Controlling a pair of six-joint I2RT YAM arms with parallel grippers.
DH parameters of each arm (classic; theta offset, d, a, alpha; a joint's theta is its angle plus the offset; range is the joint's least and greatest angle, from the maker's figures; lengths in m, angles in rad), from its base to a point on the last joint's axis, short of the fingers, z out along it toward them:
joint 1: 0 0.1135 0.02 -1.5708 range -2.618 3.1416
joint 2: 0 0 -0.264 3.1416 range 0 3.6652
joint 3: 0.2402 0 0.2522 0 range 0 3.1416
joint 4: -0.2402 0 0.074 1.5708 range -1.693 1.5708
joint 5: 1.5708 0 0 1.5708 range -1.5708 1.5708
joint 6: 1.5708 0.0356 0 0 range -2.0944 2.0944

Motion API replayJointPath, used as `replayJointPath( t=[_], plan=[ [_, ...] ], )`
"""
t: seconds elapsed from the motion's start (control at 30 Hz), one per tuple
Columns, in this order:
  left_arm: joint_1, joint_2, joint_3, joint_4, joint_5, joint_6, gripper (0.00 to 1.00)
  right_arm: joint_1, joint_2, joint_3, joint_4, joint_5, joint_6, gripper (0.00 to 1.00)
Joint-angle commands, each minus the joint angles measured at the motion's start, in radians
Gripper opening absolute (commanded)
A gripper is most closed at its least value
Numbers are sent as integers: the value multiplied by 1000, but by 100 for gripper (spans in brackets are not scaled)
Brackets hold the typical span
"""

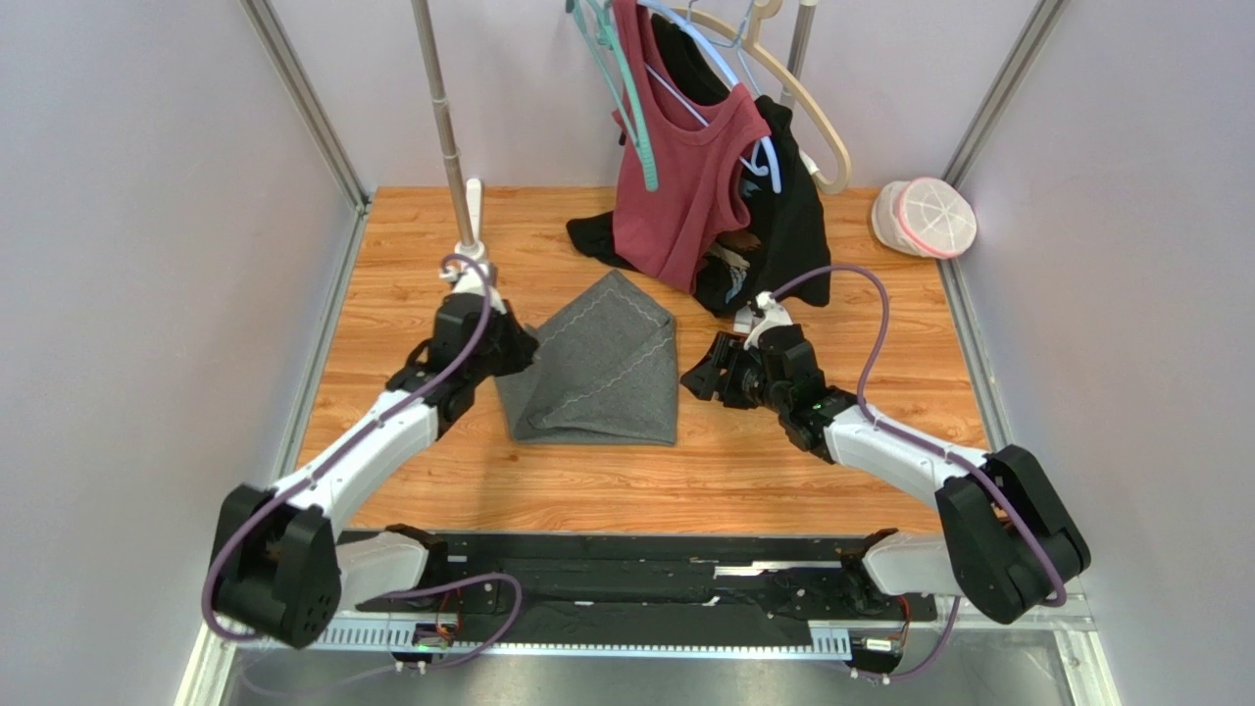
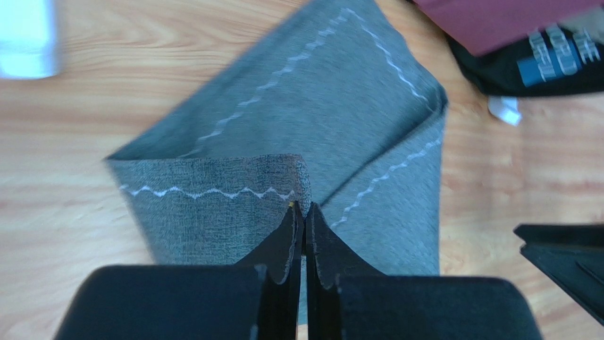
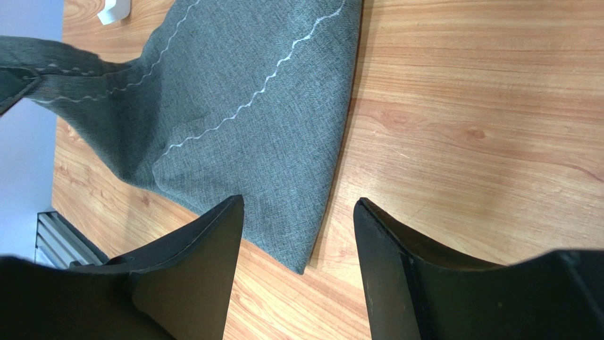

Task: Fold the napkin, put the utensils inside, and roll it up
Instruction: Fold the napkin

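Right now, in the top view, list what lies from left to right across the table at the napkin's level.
left gripper, shut on the napkin's left corner → napkin → right gripper, open just off the napkin's right edge.

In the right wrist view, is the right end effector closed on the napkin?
No: the right end effector is open, jaws wide apart, and a corner of the napkin lies on the table between them.
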Motion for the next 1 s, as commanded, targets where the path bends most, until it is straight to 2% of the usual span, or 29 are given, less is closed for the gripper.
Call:
replayJointPath(
  t=[0.0,0.2,0.53,0.97],
  plan=[
    [-135,142,106,150,33,95,0,-5,-43,-9,-10,34,14,62],
    [-281,274,185,173,24,213,0,-5,-85,-9,-59,70,0,62],
    [-376,343,189,238,108,306,0,-5,-88,-19,-80,80,-5,62],
    [-417,256,155,261,56,391,0,-5,-59,-9,-83,68,-11,61]
  ],
)
